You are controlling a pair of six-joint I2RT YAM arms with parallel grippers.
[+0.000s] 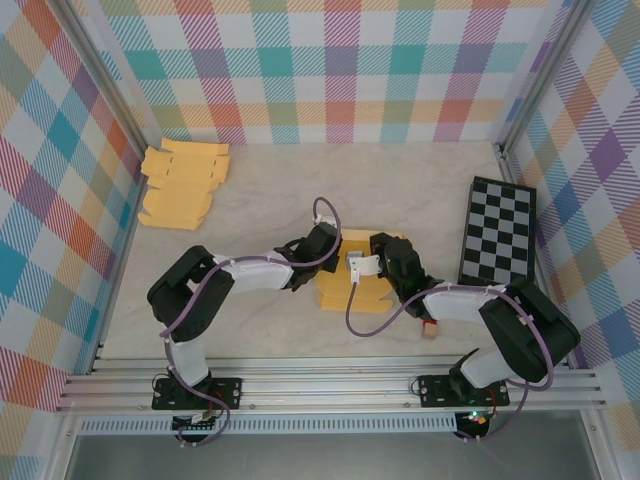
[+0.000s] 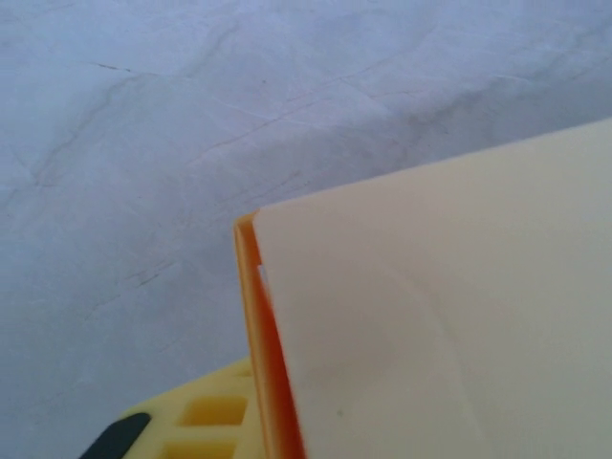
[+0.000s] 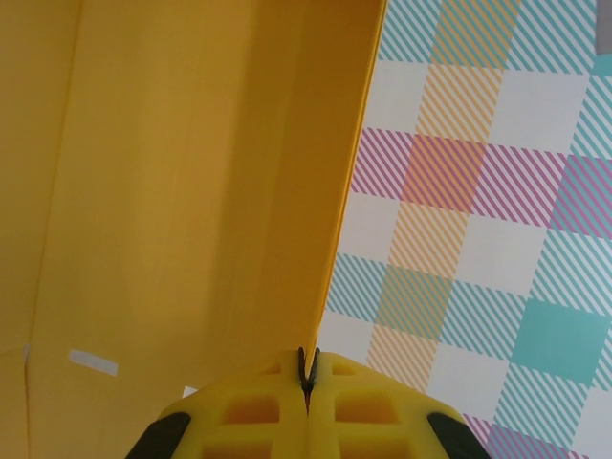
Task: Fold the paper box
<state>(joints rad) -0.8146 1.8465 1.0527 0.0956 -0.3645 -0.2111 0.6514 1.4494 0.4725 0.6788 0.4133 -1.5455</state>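
Observation:
The yellow paper box point(image 1: 362, 292) stands partly folded in the middle of the table, between my two grippers. My left gripper point(image 1: 323, 246) is at its upper left corner. In the left wrist view a pale wall of the paper box point(image 2: 459, 316) with an orange edge runs down against one yellow finger point(image 2: 206, 418); the other finger is hidden behind the wall. My right gripper point(image 1: 379, 262) is at the box's right side. In the right wrist view it point(image 3: 308, 369) is shut on the thin edge of an upright yellow wall of the paper box point(image 3: 191, 191).
A pile of flat yellow box blanks point(image 1: 185, 182) lies at the back left. A black and white checkered board point(image 1: 500, 230) lies on the right. A small block point(image 1: 430, 331) sits near the right arm. Plaid walls enclose the table.

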